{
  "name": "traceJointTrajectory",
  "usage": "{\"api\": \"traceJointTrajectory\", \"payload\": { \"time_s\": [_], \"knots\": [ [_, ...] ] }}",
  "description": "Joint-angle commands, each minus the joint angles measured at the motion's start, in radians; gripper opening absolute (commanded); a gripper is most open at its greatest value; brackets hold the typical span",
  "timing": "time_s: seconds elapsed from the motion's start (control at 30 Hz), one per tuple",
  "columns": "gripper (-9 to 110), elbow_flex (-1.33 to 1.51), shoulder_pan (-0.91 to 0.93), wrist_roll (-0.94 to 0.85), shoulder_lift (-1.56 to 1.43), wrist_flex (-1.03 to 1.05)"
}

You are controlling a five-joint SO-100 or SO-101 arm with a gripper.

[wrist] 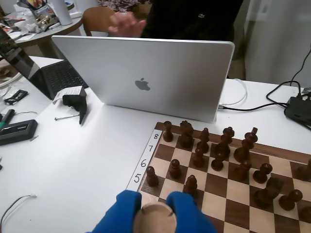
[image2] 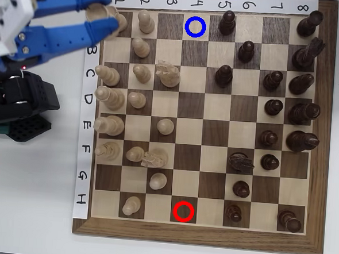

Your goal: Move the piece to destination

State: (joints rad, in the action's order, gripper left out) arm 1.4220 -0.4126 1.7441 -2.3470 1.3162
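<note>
gripper (image2: 102,16), blue fingers closed on pale piece (image2: 97,13) at board's top-left corner in overhead view; held clear for carrying; blue-ringed square (image2: 196,27) lies empty, same row.

The overhead view looks straight down on the whole chessboard (image2: 204,117), fairly close, with the board nearly filling the frame and the gripper (image2: 110,17) entering at top left. The wrist view sits low behind the gripper (wrist: 154,213), facing along the board toward the dark pieces (wrist: 218,150) and a laptop (wrist: 146,77) beyond. Both views share the board's dark-piece end.
</note>
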Motion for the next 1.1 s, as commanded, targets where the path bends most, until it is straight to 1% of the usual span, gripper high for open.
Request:
{"api": "traceJointTrajectory", "payload": {
  "time_s": [0.0,0.3,0.47,0.67,0.87,1.07],
  "knots": [
    [1,-0.124,-0.092,0.232,-0.025,0.009],
    [0,-0.100,-0.110,0.272,0.051,-0.032],
    [0,-0.020,-0.115,0.293,0.055,-0.074],
    [0,0.255,-0.103,0.298,-0.008,-0.241],
    [0,0.495,-0.106,0.233,-0.112,-0.417],
    [0,0.667,-0.120,0.183,-0.201,-0.517]
  ]
}}
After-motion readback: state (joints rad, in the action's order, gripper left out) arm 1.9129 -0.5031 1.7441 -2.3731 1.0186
